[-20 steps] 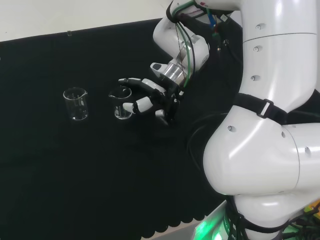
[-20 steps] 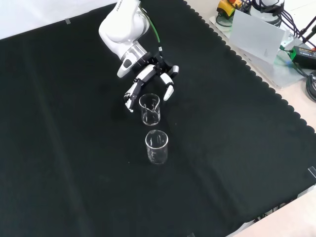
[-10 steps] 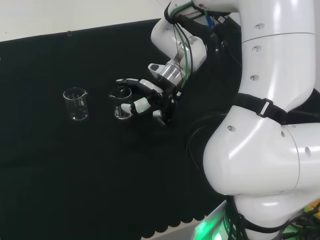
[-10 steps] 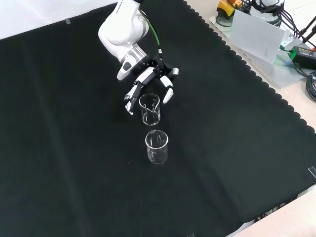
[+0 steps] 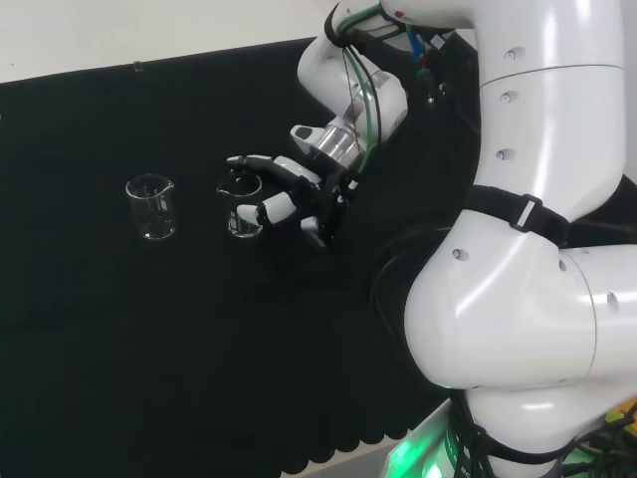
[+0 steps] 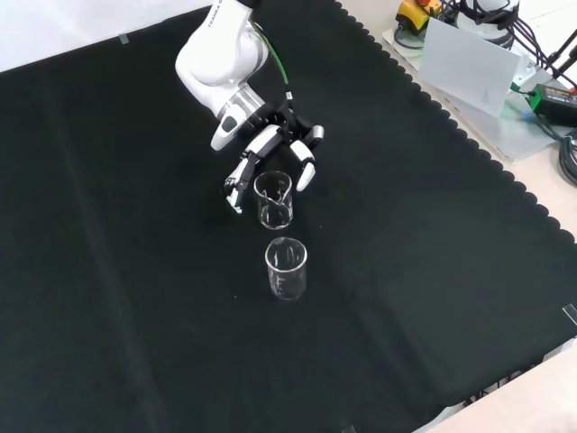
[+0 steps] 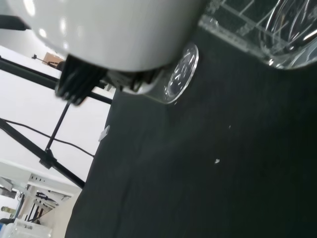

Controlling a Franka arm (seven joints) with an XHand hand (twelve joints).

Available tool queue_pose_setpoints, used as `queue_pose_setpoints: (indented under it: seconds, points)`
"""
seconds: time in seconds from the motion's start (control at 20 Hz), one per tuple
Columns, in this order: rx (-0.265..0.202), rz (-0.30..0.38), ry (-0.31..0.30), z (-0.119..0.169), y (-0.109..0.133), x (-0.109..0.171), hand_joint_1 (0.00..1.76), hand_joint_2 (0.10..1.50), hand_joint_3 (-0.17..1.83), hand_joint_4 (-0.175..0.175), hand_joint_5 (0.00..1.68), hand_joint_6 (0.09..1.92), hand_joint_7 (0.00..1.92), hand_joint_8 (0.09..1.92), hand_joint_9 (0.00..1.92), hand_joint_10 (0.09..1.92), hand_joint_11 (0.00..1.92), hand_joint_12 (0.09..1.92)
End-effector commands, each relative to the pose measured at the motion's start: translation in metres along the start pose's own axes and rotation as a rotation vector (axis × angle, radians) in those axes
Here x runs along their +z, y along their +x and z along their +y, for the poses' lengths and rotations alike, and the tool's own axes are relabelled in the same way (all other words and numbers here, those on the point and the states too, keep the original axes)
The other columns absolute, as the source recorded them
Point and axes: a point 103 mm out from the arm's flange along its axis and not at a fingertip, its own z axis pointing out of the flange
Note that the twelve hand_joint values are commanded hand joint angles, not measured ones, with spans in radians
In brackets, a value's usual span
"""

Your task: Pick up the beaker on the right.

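Note:
Two clear glass beakers stand upright on the black cloth. In the head view the right beaker [image 5: 240, 207] has the hand [image 5: 295, 189] just to its right, and the left beaker [image 5: 151, 207] stands apart. The hand is open. Its fingers [image 5: 251, 162] spread past the right beaker's far and near sides, and I cannot tell whether they touch the glass. In the front view the hand [image 6: 270, 142] reaches down over the farther beaker [image 6: 274, 199], with fingertips [image 6: 306, 173] on either side. The nearer beaker [image 6: 286, 268] stands free. In the wrist view one beaker [image 7: 277, 34] looms close and the other beaker [image 7: 179, 75] lies beyond.
The arm's big white links [image 5: 528, 249] take up the right of the head view. In the front view, a white card [image 6: 469, 68] and cables [image 6: 550, 90] lie beyond the cloth's scalloped edge [image 6: 469, 149] at the upper right. Bare black cloth surrounds the beakers.
The hand has crept a little to the left in the head view, closer around the right beaker. Both beakers stand where they were.

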Motion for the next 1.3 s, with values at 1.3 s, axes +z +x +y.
queue_pose_setpoints:
  seconds: [1.3]
  points:
    - [0.006,0.008,-0.002,0.006,0.001,0.016,1.09,0.31,1.14,-0.101,0.48,0.09,0.25,0.72,0.33,0.72,0.0,1.21]
